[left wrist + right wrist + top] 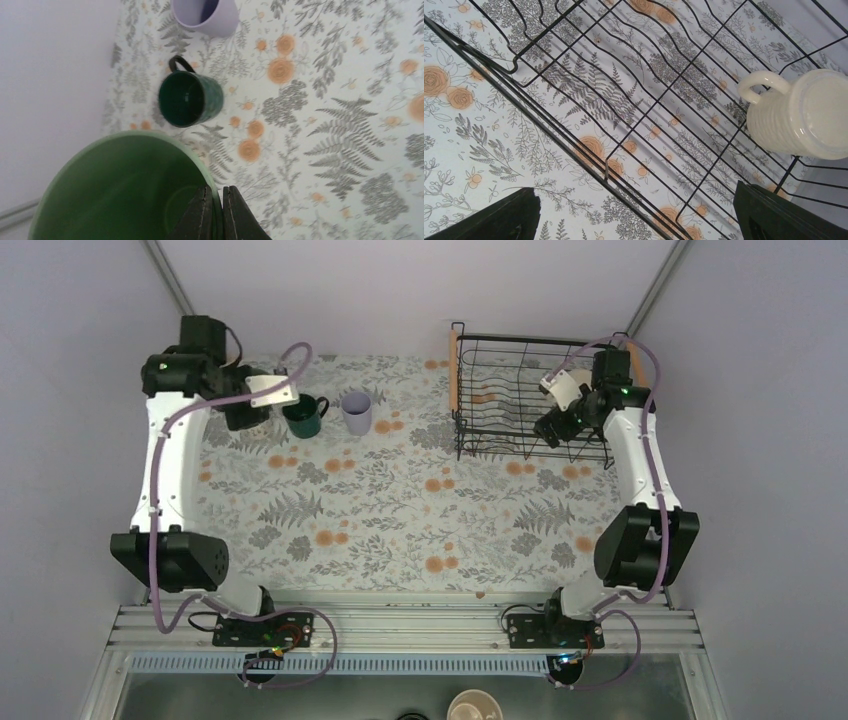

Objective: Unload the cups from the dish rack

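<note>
Left gripper (218, 192) is pinching the mint green cup (120, 190) by its rim, near the dark green mug (187, 98). Right gripper (638, 190) is wide open over the dish rack (456, 370), cream mug (799, 117) inside.

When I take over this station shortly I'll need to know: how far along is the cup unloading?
Done: the dark green mug and purple tumbler stand on the table, outside the rack. In hand: the left gripper pinches a light green cup by its rim beside them. Left: a cream mug sits in the rack, the right gripper open over the wires near it. I see no other cup there.
</note>
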{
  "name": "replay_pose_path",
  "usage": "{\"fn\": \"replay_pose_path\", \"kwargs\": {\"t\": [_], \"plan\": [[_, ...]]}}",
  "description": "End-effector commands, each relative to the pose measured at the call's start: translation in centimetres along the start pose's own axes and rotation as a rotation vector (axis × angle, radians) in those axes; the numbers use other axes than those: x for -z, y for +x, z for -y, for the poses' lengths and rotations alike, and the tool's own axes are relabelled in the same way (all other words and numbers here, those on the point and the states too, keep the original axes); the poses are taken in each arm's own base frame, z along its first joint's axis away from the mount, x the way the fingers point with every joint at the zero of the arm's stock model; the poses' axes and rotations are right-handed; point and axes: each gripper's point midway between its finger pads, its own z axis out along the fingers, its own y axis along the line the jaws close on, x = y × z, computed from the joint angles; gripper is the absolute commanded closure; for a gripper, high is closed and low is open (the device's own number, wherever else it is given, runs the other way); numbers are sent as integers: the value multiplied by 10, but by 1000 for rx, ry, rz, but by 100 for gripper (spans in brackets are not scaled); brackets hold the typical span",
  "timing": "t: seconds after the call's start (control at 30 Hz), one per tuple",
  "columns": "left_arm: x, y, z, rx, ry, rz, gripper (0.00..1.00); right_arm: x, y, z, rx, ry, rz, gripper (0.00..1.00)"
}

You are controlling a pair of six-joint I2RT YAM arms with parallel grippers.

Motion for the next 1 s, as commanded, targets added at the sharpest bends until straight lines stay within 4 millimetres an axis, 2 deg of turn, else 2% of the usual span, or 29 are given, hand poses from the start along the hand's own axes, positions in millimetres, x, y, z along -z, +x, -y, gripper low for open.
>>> {"fn": "replay_pose_path", "kwargs": {"t": [0.0, 0.23, 0.37, 0.57, 0.73, 0.97], "plan": [[-4, -4, 13, 137, 110, 249, 98, 23, -7, 1, 3, 22, 27, 0], [4, 22, 11, 345, 113, 487, 97, 25, -4, -3, -6, 15, 21, 0], [2, 38, 19, 372, 82, 558, 98, 25, -3, -3, -12, 15, 17, 0], [-20, 55, 32, 382, 34, 590, 98, 27, -8, -3, -20, 10, 33, 0], [-46, 72, 47, 415, 51, 608, 98, 27, -7, -4, -22, 10, 24, 0], [-81, 100, 56, 442, 54, 518, 98, 33, -9, -2, -24, 18, 22, 0]]}}
